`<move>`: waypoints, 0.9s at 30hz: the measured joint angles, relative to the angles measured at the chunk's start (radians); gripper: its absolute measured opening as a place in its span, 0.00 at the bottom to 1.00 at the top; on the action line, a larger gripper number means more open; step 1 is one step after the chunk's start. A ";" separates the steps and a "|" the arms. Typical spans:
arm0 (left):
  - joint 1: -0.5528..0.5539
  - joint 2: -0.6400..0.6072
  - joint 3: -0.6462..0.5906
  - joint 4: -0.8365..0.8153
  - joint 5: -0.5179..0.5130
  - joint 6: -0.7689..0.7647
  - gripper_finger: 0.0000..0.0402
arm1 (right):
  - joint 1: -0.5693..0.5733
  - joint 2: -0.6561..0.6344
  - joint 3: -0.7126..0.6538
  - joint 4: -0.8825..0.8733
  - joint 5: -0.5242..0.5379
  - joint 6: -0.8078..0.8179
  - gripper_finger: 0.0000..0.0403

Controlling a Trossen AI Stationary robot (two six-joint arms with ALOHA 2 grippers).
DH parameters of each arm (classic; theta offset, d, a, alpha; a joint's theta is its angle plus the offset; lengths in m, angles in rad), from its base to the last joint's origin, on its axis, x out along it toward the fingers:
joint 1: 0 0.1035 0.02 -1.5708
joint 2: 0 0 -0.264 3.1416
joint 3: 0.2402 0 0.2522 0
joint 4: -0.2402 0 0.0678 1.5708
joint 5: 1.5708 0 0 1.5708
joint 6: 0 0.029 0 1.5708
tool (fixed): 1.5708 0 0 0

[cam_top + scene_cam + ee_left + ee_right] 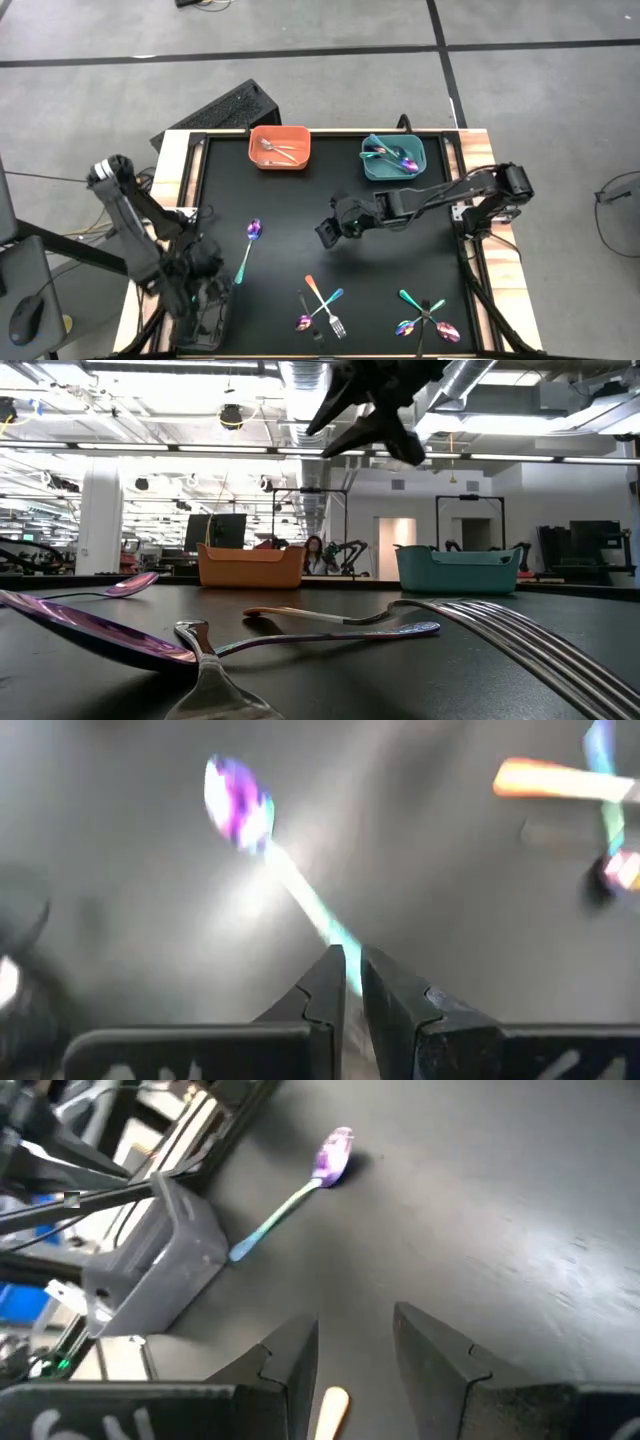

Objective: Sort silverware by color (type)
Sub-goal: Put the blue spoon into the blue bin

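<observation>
My left gripper [352,982] is shut above the teal handle of the iridescent spoon [250,243], which lies on the black mat [290,200] near the mat's left edge. My right gripper [325,232] hovers mid-table, fingers parted and grasping nothing.

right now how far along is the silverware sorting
Done: plain silver pieces lie in the orange bin, iridescent ones in the teal bin. In hand: the left gripper is nearly shut above the handle end of the iridescent spoon, not gripping it; the right gripper hangs open above mid-table, empty. Left: that spoon plus two crossed clusters near the front edge.
</observation>
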 joint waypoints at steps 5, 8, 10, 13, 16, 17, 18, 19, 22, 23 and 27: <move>0.172 -0.149 -0.096 0.201 -0.088 0.270 0.09 | 0.010 -0.058 0.000 -0.112 0.100 0.016 0.37; 0.292 -0.245 -0.194 0.393 -0.038 0.436 0.16 | 0.021 -0.111 0.000 -0.166 0.166 0.008 0.37; 0.365 -0.304 -0.267 0.517 0.016 0.523 0.21 | 0.029 -0.146 0.000 -0.206 0.199 -0.009 0.37; 0.461 -0.374 -0.362 0.657 0.078 0.606 0.30 | 0.035 -0.186 0.000 -0.260 0.198 -0.057 0.37; 0.539 -0.413 -0.448 0.725 0.121 0.659 0.37 | 0.033 -0.204 0.001 -0.289 0.176 -0.128 0.37; 0.564 -0.420 -0.473 0.740 0.139 0.665 0.39 | 0.033 -0.204 0.001 -0.303 0.176 -0.137 0.37; 0.589 -0.423 -0.499 0.755 0.160 0.665 0.40 | 0.033 -0.204 0.001 -0.309 0.176 -0.138 0.37; 0.612 -0.423 -0.522 0.759 0.186 0.658 0.41 | 0.030 -0.204 0.001 -0.313 0.176 -0.137 0.37; 0.670 -0.414 -0.588 0.800 0.284 0.629 0.41 | 0.018 -0.204 0.001 -0.328 0.174 -0.121 0.37; 0.683 -0.409 -0.603 0.810 0.315 0.616 0.41 | 0.013 -0.204 0.001 -0.334 0.174 -0.110 0.37; 0.708 -0.373 -0.651 0.809 0.376 0.579 0.42 | -0.017 -0.203 0.001 -0.344 0.174 -0.111 0.37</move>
